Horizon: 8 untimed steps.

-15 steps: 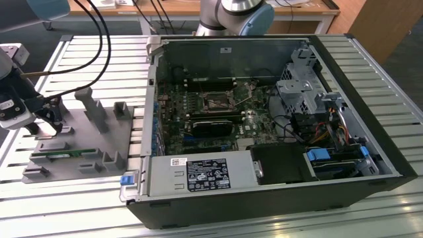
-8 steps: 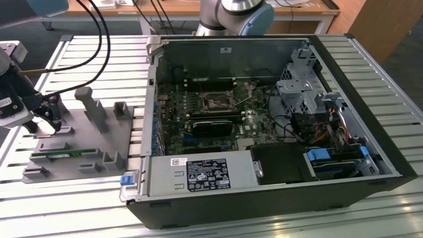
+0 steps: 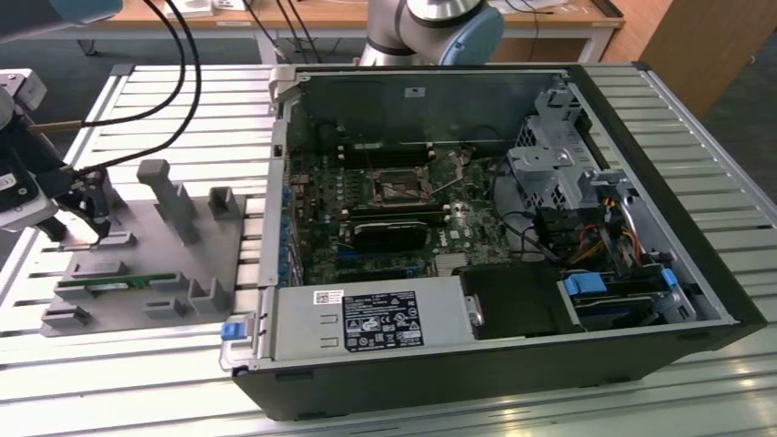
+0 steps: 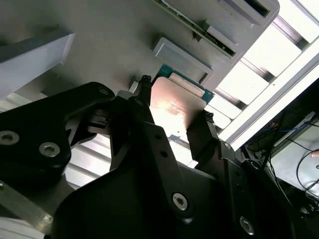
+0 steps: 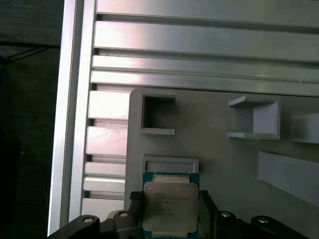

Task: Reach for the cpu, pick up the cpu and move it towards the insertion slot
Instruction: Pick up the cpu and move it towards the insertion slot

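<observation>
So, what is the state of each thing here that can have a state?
hand: shut on the cpu.
cpu: gripped at two edges, over the grey fixture.
insertion slot: empty.
computer case: on its side, side panel off.
memory stick: lying in the grey fixture.

The gripper [image 3: 85,223] is pointing downward at the exterior view's left; its two fingers [image 4: 202,137] are clamping opposite edges of the cpu [image 5: 169,201].

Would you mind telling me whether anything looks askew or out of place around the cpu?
Nothing stands out: the cpu sits square in the gripper, over the grey fixture, with no visible damage.
</observation>
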{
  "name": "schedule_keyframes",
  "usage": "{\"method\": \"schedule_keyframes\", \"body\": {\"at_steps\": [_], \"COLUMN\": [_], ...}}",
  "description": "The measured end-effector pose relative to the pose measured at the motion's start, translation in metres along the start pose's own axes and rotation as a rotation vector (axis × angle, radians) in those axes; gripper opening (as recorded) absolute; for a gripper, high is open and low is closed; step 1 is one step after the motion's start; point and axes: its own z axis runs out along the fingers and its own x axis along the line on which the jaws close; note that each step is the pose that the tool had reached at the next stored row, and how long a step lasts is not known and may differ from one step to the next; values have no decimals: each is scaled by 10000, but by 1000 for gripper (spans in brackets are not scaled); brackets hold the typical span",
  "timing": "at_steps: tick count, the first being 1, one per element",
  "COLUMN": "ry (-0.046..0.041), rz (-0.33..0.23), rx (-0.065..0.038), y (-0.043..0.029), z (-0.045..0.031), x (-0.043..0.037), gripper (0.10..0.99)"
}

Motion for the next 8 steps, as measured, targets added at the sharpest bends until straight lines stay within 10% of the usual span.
{"method": "schedule_keyframes", "body": {"at_steps": [8], "ry": [0], "rz": [0], "rx": [0], "y": [3], "z": [-66], "x": [0], "gripper": [537]}}
